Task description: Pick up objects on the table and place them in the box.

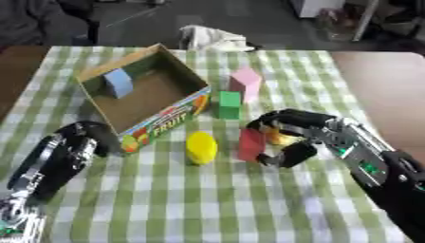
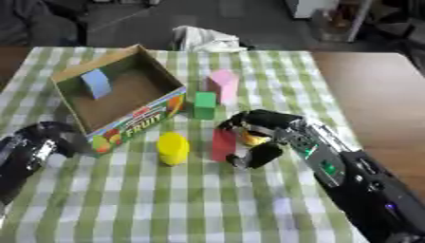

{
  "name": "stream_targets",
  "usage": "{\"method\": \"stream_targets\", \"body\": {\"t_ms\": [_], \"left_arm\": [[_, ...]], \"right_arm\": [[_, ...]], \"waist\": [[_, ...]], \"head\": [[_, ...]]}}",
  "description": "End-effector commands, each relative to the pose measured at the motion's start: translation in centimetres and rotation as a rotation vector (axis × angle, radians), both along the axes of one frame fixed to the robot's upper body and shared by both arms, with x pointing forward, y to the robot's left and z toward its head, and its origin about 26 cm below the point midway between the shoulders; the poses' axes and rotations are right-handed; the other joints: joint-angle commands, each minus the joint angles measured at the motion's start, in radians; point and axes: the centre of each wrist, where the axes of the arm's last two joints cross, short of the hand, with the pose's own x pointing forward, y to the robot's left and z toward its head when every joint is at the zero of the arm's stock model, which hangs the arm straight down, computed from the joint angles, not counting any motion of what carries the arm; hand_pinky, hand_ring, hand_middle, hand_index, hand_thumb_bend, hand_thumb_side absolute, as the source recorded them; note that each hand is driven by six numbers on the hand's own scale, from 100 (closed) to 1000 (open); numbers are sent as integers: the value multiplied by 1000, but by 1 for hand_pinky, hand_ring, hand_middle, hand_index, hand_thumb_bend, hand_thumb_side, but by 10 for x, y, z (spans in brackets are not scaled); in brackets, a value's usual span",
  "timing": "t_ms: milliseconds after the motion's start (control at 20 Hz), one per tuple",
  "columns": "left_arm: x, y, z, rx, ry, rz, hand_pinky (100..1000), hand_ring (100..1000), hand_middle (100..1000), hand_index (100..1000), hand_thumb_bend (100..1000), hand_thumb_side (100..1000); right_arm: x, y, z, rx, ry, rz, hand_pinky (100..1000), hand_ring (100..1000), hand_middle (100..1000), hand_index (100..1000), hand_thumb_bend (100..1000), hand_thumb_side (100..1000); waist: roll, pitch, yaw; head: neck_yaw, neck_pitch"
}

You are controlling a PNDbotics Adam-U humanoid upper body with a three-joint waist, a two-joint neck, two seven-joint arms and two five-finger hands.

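Nearest the camera in the left eye view, the left hand (image 1: 79, 142) rests on the checked cloth (image 1: 249, 204) just left of the box (image 1: 170, 114) near corner; its fingers appear curled down and hold nothing, so it is judged idle and kept clear of the work. Right of the box, the right hand (image 1: 286, 135) reaches in from the lower right with fingers and thumb arched apart around a red block (image 1: 251, 144), the thumb low on the near side and the fingers over the top; whether they touch the block cannot be told. A small yellow-orange thing (image 1: 279, 138) sits inside the arch of that hand, its kind unclear. A yellow cylinder (image 1: 201, 147) stands just in front of the box, beside the red block. A green block (image 1: 229, 105) stands close to the box right wall, with a pink block (image 1: 245, 83) just behind it. In the right eye view, the box lies open-topped and askew, and a blue block (image 2: 96, 83) already leans against its far inner wall, so one item is judged delivered. That view shows the right hand straddling the red block from the side away from the box, a stance that suits closing on it and carrying it left to the box. Red, yellow, green and pink pieces all remain on the cloth outside the box.
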Motion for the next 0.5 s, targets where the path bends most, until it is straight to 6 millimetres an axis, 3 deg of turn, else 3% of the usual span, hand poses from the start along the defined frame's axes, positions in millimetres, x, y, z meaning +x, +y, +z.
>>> {"method": "stream_targets", "body": {"t_ms": [50,250,350,500], "left_arm": [[0,2,6,8,-19,-6,583,562,683,708,100,595],[0,2,6,6,-17,-4,583,562,683,708,100,595],[0,2,5,6,-16,-3,583,562,683,708,100,596],[0,2,5,5,-16,-2,583,562,682,708,100,596]], "right_arm": [[3,-3,3,6,-40,-20,787,905,728,879,296,414],[4,-4,1,49,-96,-55,763,864,625,791,268,319],[4,-5,2,95,-151,-86,742,829,551,711,238,213],[4,-5,7,182,-249,-144,727,808,502,657,201,129]], "waist": [[2,-13,1],[2,-13,0],[2,-13,0],[3,-13,-1]], "head": [[-1,5],[-1,5],[-1,5],[-2,5]]}}
